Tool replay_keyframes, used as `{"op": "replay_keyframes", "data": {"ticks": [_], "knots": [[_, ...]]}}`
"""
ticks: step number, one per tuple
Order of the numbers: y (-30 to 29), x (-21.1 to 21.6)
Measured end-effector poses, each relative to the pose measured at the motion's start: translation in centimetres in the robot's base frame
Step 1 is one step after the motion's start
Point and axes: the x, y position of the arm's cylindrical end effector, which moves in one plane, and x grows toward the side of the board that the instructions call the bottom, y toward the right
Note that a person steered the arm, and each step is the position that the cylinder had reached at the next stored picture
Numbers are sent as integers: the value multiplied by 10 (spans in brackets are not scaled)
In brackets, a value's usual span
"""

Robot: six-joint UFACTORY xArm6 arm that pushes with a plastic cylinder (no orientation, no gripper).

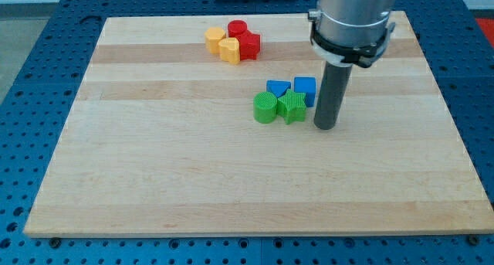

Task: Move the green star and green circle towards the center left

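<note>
The green circle [265, 108] is a short ribbed cylinder, its flat round top lined with fine grooves and its side a darker shade. The green star [292, 107] stands touching it on the right, the same bright green, with blunt points and the same grooved top. The pair sits a little right of the worktop's [193, 188] middle, slightly toward the far side.

Just behind them stand two blue blocks. The blue triangle [278, 88] is touching or nearly touching the far edges of both green pieces, and the blue cube [305, 89] is to its right, just behind the star's right side.

Well apart, near the far edge and left of centre, four more blocks huddle together: an orange block [215, 39] and a yellow block [229, 50] on the left, a red cylinder [237, 28] at the back, and a red block [249, 45] on the right. Their exact shapes are hard to make out.

My arm comes down from the far right, a broad grey cylinder with a dark collar, and the dark rod drops straight and upright from it. I have no fingers to open or shut and I hold nothing. My tip [326, 127] rests on the worktop just to the right of the green star, a narrow gap away, slightly nearer than the blue cube.
</note>
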Motion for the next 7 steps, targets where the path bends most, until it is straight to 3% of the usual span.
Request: {"op": "replay_keyframes", "data": {"ticks": [4, 7], "knots": [[-10, -30], [-133, -18]]}}
